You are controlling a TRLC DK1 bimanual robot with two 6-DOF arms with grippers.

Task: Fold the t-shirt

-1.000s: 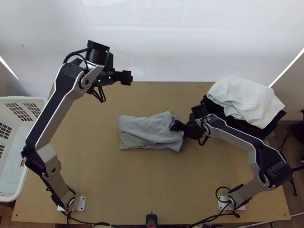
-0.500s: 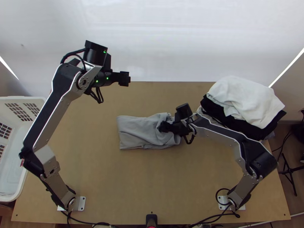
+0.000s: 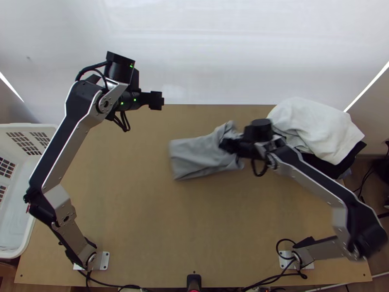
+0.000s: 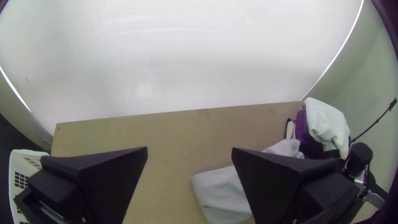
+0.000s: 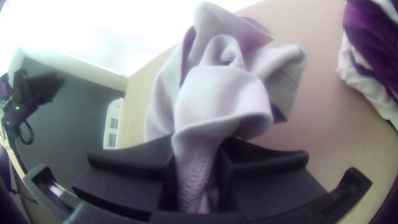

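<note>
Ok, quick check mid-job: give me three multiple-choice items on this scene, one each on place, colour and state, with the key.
1. Where is the heap of white and dark cloth garments in the top view?
A) lower left
B) upper right
C) bottom middle

2. What colour is the folded-over fabric t-shirt?
A) grey
B) red
C) green

3. How is the black, flat-fingered right gripper?
A) wide apart, holding nothing
B) shut on a basket rim
C) shut on bunched t-shirt cloth

1: B, the top view shows it at the table's far right corner.
2: A, its fabric is plain light grey there.
3: C, the right wrist view shows cloth pinched between its fingers.
</note>
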